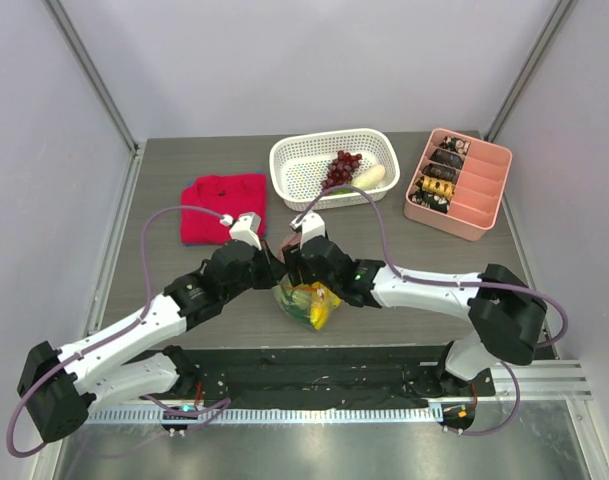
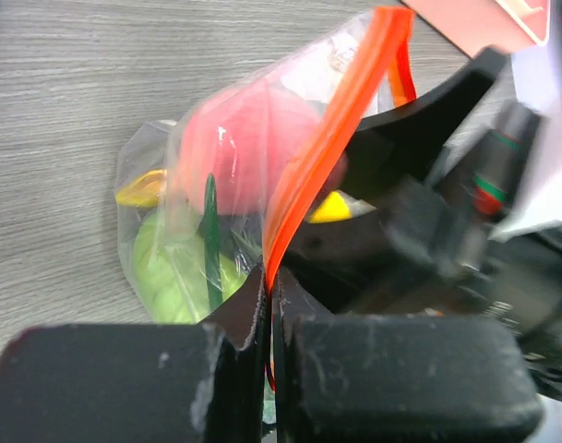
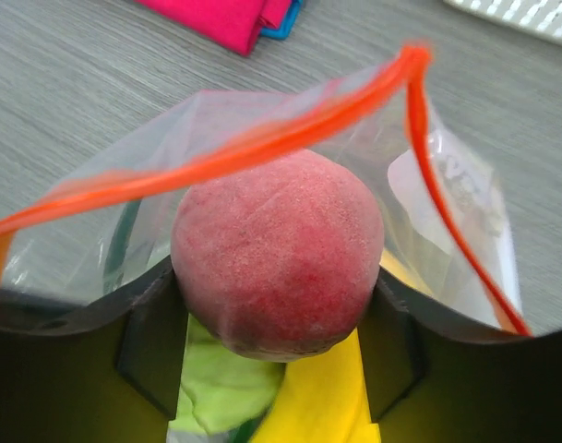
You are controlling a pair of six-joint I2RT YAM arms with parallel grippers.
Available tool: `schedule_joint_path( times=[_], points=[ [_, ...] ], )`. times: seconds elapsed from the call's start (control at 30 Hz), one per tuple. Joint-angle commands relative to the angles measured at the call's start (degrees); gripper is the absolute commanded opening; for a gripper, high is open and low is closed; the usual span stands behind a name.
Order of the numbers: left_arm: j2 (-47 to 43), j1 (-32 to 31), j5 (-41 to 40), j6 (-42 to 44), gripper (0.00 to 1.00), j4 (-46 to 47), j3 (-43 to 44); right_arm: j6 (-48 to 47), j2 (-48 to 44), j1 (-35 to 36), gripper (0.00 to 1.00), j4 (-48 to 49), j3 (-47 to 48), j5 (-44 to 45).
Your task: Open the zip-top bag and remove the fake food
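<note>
**Operator:** Before the next move is set, where does the zip-top bag [image 1: 306, 302] lie from you?

**Arms:** It lies on the worktop [image 1: 434, 250], directly beneath both sets of jaws. That is where my left arm [image 1: 154, 320] and right arm [image 1: 434, 290] meet, and neither is nearer. My left jaws are pressed together on the orange zipper strip [image 2: 327, 138], pinching one lip of the mouth. My right jaws reach into the open mouth, part-spread, with the pink-red fruit [image 3: 276, 258] between them. Both fingers [image 3: 142, 328] touch its flanks.

**Operator:** How does the mouth run?

**Arms:** In the right wrist view, the free lip crosses from lower left to upper right just beyond the fruit, then turns back down the right side. The fruit sits uppermost, above a green piece [image 3: 216, 388] and a yellow piece [image 3: 322, 397]. I judge the exit path to be straight back along my right wrist, away from that lip.

**Operator:** What room is there?

**Arms:** It is tight at the bag, since my two wrists nearly touch. The white basket [image 1: 294, 160] holding the grapes [image 1: 341, 168] stands well apart on the far side. A red cloth [image 1: 222, 208] lies to its left and a pink tray [image 1: 484, 200] to its right.
</note>
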Motion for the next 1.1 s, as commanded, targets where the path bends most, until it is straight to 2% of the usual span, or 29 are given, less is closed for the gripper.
schedule_joint_path(
  times=[0.0, 0.03, 0.13, 0.33, 0.4, 0.5, 0.67, 0.8, 0.9, 1.07],
  points=[
    [-1.82, -0.31, -2.23, 0.49, 0.0, 1.12, 0.43, -1.43, -7.27, 0.34, 0.3, 3.7, -0.3, -0.38],
    [-2.0, -0.31, -2.41, 0.58, 0.0, 0.85, 0.52, -1.34, -8.84, 0.43, 0.25, 1.43, -0.04, -0.73],
    [-2.61, -0.31, -3.55, 0.84, 0.0, 0.33, 0.7, -0.82, -11.84, 0.78, 0.2, -1.83, 0.67, -3.63],
    [-2.18, -0.39, -4.26, 1.28, 0.0, -0.29, 1.4, 1.73, -20.36, 1.57, 0.14, -10.01, 1.8, -8.73],
    [-2.18, -0.31, -4.17, 1.28, 0.0, -0.03, 1.31, 1.38, -23.61, 1.31, 0.14, -9.76, 2.42, -6.03],
    [-2.17, -0.39, -3.47, 1.11, 0.0, 0.32, 1.4, 1.47, -24.59, -4.47, 0.15, -8.0, 4.7, -7.83],
    [-2.7, -0.31, -2.76, 1.19, 0.0, -0.29, 1.4, 0.95, -16.43, -15.55, 0.18, -9.67, 15.24, -10.4],
    [-3.32, -0.31, -3.81, 1.11, 0.0, -0.82, 0.7, -1.6, -4.15, -22.92, 0.18, -4.94, 21.22, -13.03],
    [-3.67, -0.39, -3.9, 1.46, 0.0, -1.34, 0.87, -3.01, 3.16, -24.96, 0.19, -2.73, 26.4, -13.66],
    [-4.29, -0.31, -3.73, 2.25, 0.0, -1.52, 1.05, -6.69, 20.73, -27.08, 0.24, -1.22, 38.26, -17.51]
  ],
)
